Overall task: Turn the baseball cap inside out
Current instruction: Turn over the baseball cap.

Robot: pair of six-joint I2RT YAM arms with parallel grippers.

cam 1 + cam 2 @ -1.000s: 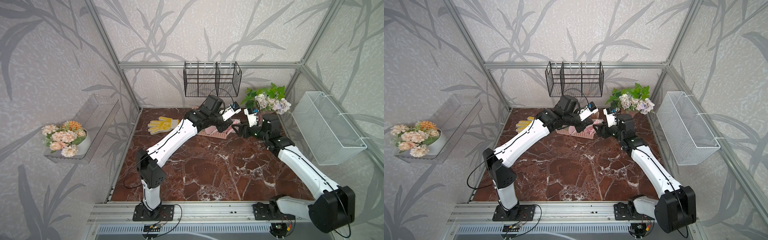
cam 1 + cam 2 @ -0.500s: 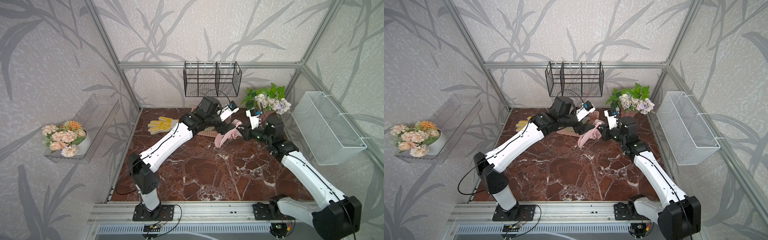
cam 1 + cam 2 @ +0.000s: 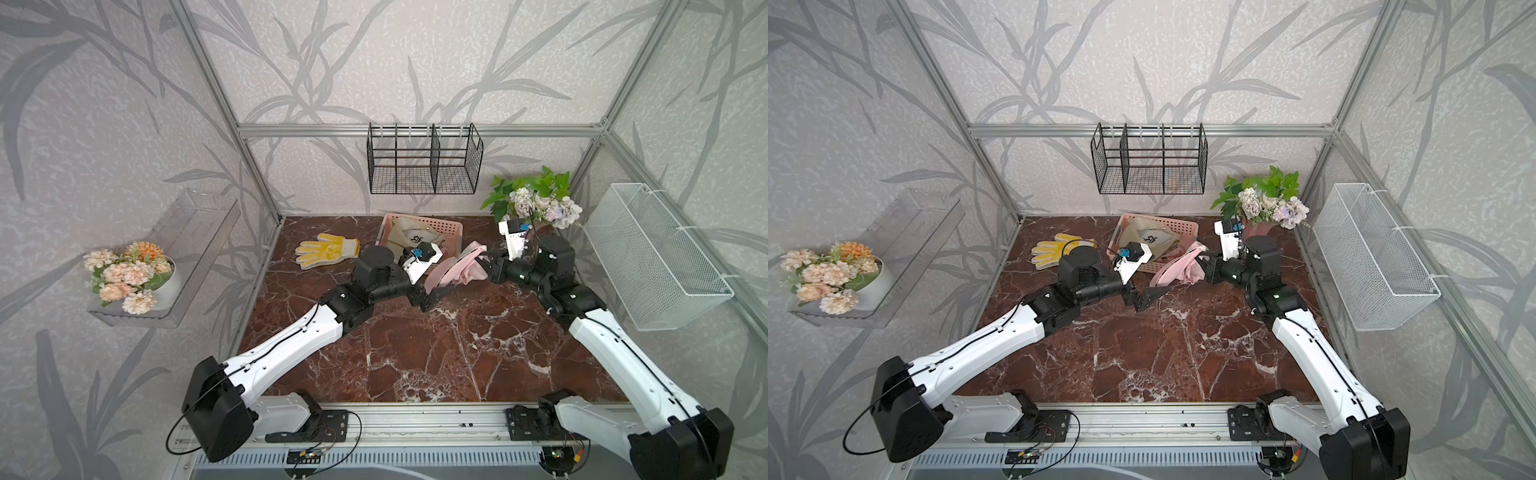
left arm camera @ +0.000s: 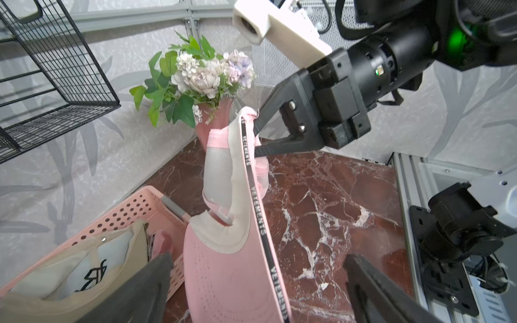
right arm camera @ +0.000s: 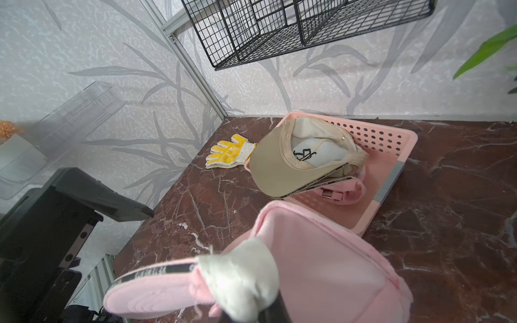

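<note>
R gripper [image 4: 256, 135] pinching pink cap [image 3: 459, 270] at sweatband, cap hanging brim-down nr pink basket [image 3: 451, 226]; L gripper [image 3: 434, 297] sitting just beside brim w/ jaws spread wide

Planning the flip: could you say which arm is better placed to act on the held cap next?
Probably left: the left claw is open near the cap, while the right claw is shut on its band, holding it.
</note>
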